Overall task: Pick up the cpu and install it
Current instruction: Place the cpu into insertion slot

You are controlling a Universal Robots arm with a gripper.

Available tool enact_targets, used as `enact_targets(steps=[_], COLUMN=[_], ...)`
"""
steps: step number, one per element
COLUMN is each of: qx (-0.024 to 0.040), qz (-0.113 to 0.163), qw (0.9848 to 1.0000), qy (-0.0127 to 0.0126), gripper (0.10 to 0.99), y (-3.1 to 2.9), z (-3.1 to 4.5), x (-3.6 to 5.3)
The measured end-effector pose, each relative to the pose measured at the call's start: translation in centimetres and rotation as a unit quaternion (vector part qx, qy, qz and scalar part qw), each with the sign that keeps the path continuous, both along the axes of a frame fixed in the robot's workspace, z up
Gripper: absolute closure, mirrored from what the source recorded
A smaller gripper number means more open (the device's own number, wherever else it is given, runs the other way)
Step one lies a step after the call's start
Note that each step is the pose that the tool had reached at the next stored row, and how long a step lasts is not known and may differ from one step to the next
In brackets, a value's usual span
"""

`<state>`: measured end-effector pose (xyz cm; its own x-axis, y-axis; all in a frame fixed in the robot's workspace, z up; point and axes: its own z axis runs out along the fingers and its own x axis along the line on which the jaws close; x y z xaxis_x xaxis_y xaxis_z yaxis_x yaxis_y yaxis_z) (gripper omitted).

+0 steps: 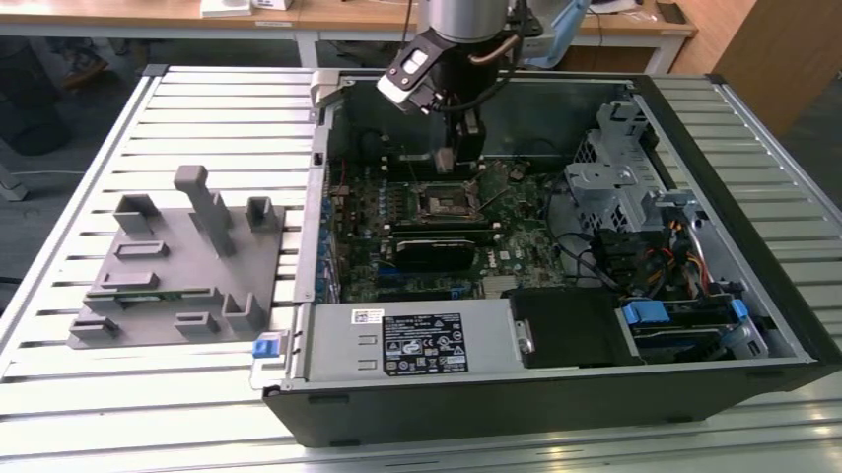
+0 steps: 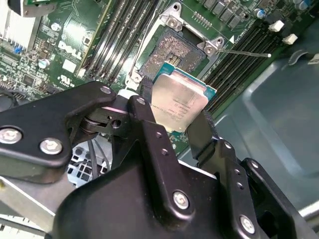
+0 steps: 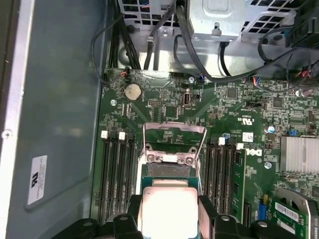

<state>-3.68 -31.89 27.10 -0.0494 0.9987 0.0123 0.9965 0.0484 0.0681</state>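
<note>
Second wrist view: our black gripper [image 2: 174,113] clamps the silvery square cpu [image 2: 182,97]; in the exterior view the black framed socket [image 1: 448,202] lies at its six o'clock. Placement, we judge, demands square alignment.

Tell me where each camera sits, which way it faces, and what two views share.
Exterior view: off the arm, high, looking down into the open computer case; shows the arm and gripper.
Second wrist view: on the arm, looking past its black fingers at the cpu and socket.
First wrist view: on the arm, facing the motherboard; fingers flank the cpu.
Shared: both wrist views show the gripped cpu near the open socket.
</note>
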Motion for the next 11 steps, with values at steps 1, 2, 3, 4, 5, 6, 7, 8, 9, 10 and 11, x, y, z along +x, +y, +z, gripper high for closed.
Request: enact_targets(steps=[1,2,3,4,5,6,7,8,9,10,11], qx=[-0.0001,-0.0002,-0.0004,-0.0004,-0.0004,-0.0004,-0.0004,-0.0004,-0.0005,-0.0006,-0.0004], qz=[0.0,0.0,0.0,0.0,0.0,0.0,0.0,0.0,0.0,0.0,0.0], qw=[1.0,1.0,1.0,1.0,1.0,1.0,1.0,1.0,1.0,1.0,1.0], qy=[0.0,0.0,0.0,-0.0001,-0.0001,-0.0001,-0.0001,-0.0001,-0.0001,0.0,-0.0001], gripper=[0.553,0.553,0.553,0.553,0.553,0.553,0.553,0.553,0.553,0.553,0.553], y=[0.0,0.0,0.0,0.0,0.0,0.0,0.0,0.0,0.0,0.0,0.0], z=[-0.18,-0.36,-0.54,-0.72,-0.91,-1.08,-1.21,-1.26,-1.26,-1.26,-1.32], x=[0.0,0.0,0.0,0.0,0.0,0.0,0.0,0.0,0.0,0.0,0.0])
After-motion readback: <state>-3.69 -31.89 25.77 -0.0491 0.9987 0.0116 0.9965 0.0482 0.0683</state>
